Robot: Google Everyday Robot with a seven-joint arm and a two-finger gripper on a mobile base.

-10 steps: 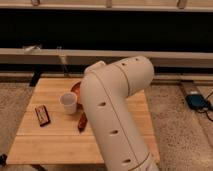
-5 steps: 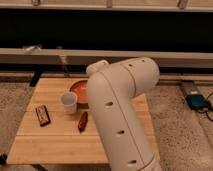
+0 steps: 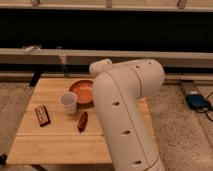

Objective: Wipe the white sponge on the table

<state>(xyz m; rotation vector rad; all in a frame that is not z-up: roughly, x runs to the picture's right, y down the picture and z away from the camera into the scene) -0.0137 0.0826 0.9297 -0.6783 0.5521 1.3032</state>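
gripper unseen, arm (image 3: 127,115) hides part of table (image 3: 50,145)

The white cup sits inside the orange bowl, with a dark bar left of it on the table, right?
Not quite. The camera view shows the cup standing on the table beside the bowl, not in it. The bar does lie left of it. The robot's hand is not in view.

No words, numbers or signs can be read here. The cup (image 3: 68,102), the bowl (image 3: 83,91), the dark bar (image 3: 42,115) and the red thing (image 3: 82,121) on the surface (image 3: 55,146) show no letters. The big white arm (image 3: 127,115) is plain too. The pincer is out of view.
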